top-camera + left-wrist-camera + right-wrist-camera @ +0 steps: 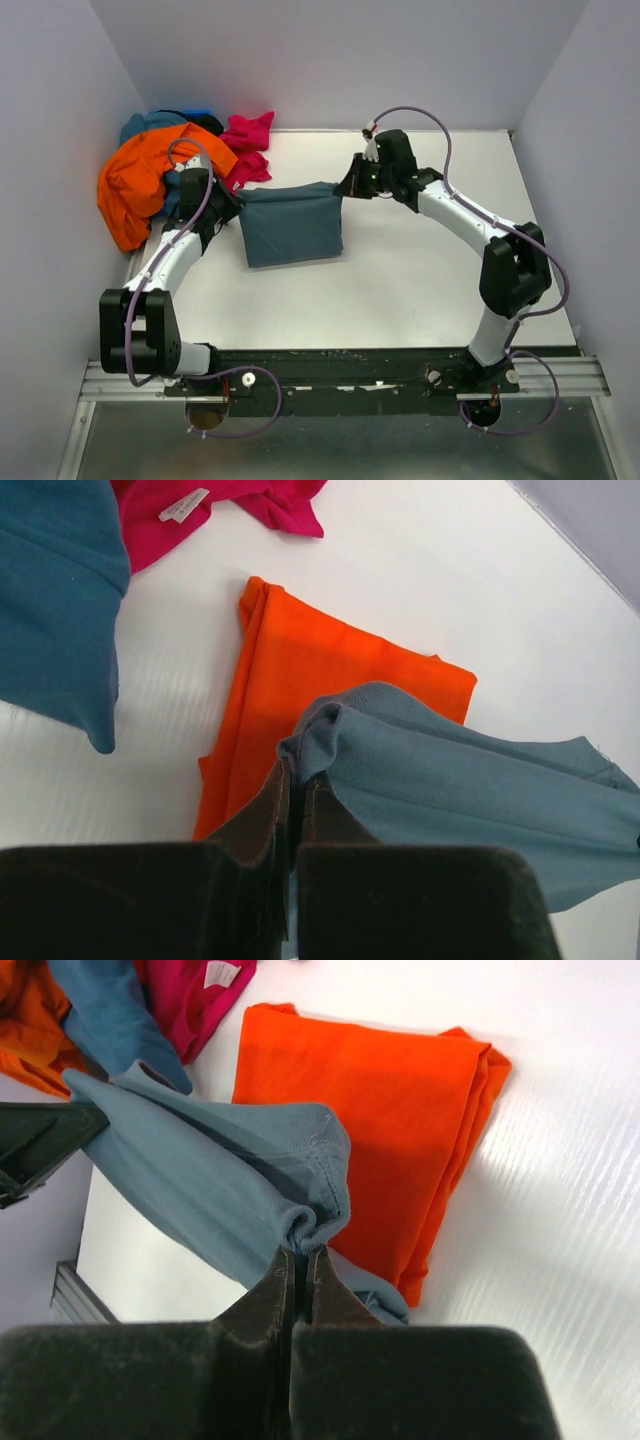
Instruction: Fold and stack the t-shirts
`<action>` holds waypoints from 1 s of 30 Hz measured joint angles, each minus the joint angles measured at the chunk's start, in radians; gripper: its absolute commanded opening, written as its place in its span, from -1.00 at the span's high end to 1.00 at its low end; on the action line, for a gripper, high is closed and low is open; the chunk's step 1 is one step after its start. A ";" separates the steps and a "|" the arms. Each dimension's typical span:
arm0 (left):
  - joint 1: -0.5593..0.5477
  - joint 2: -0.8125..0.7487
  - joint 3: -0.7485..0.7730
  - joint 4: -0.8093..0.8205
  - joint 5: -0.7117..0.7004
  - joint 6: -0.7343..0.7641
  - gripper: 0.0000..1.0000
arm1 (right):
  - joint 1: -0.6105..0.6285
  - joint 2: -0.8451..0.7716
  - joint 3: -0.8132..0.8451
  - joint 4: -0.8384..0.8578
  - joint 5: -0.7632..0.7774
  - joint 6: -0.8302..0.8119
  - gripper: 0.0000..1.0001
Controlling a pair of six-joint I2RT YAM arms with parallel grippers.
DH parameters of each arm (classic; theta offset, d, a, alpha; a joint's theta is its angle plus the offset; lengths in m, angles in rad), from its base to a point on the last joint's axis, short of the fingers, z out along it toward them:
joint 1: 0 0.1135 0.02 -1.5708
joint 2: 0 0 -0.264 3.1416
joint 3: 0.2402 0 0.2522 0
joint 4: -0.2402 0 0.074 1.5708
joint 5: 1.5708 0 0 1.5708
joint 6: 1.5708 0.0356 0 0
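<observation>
Left gripper [297, 778] fingers pressed nearly together, pinching corner of blue-grey t-shirt [470, 800]. Right gripper [303, 1257] same, pinching other corner. Cloth hangs between them over folded orange-red t-shirt [370, 1120].

The slate blue-grey t-shirt [292, 225] is showing plain, unpatterned cloth. The folded orange-red t-shirt [380, 1100] is standing out bright against the white table [420, 270]. The orange t-shirt [135, 185], the magenta pink t-shirt [248, 135] with its white label [183, 504], and the teal t-shirt [55, 590] are likewise showing solid colour. The left tool [294, 775] and the right tool [300, 1258] are appearing black.
</observation>
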 measured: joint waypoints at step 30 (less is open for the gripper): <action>0.039 0.599 0.360 0.194 0.100 -0.039 -0.68 | -0.053 0.408 0.369 -0.041 0.211 -0.069 -0.56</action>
